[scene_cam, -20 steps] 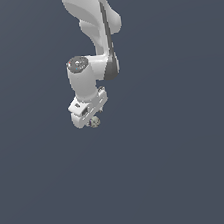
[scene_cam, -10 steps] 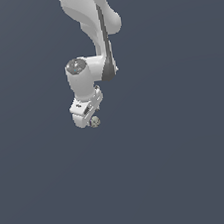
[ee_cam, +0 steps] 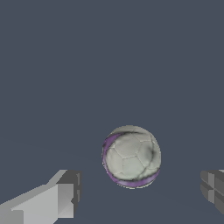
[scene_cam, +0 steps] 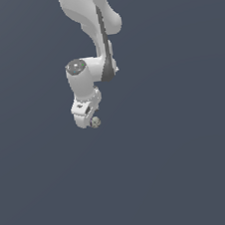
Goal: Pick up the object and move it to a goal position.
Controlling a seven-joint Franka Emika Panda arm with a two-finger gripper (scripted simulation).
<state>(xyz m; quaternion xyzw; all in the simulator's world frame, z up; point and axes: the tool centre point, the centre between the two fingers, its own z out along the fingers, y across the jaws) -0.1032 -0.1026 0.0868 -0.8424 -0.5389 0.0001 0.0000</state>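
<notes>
Ball [ee_cam: 131,156], lower middle of frame, looks light, rigid, roll-prone; gripper [ee_cam: 140,192] fingers spread apart beside it, pinch across its widest middle.

White arm [scene_cam: 91,32] bent downward; gripper [ee_cam: 140,192] apparently spread, fingers [ee_cam: 52,199] apart.

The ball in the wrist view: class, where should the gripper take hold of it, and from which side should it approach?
Grip the ball across its widest middle, coming straight down over it. It is round, so only opposite points on its widest line hold it. The open gripper already has a finger on either side, both clear of it.
</notes>
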